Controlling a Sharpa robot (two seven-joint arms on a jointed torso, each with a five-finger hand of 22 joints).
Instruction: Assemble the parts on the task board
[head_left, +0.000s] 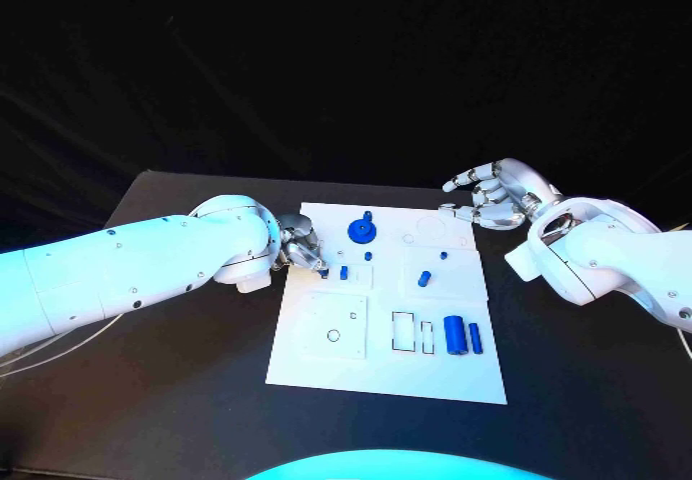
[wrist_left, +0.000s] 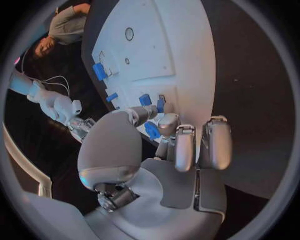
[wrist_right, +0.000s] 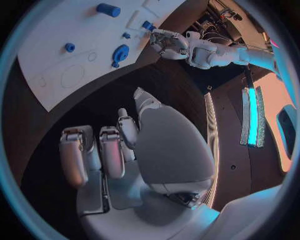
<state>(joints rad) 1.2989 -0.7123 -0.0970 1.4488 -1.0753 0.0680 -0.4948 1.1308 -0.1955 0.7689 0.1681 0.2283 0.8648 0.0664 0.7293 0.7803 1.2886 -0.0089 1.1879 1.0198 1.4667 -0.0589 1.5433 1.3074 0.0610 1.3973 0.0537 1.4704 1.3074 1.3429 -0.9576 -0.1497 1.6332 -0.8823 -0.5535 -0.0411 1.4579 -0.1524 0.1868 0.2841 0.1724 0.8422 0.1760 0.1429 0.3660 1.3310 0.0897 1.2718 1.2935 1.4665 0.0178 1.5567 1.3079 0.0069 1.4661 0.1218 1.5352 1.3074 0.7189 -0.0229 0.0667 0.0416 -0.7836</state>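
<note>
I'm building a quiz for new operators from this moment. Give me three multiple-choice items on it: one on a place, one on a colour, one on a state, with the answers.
1. Where is the left silver hand?
A. At the white task board's left edge, near its far end
B. Off the table
C. At the board's near edge

2. What colour is the round part with a knob at the board's far end?
A. Red
B. Blue
C. Green

3. What is the right silver hand doing?
A. Holding a blue cylinder
B. Pressing on the board
C. Holding nothing, beyond the board's far right corner

Answers:
1. A, the head view shows that hand at the left edge by a small blue peg.
2. B, it is blue in the head view.
3. C, its curled fingers are empty, over the black table.
</note>
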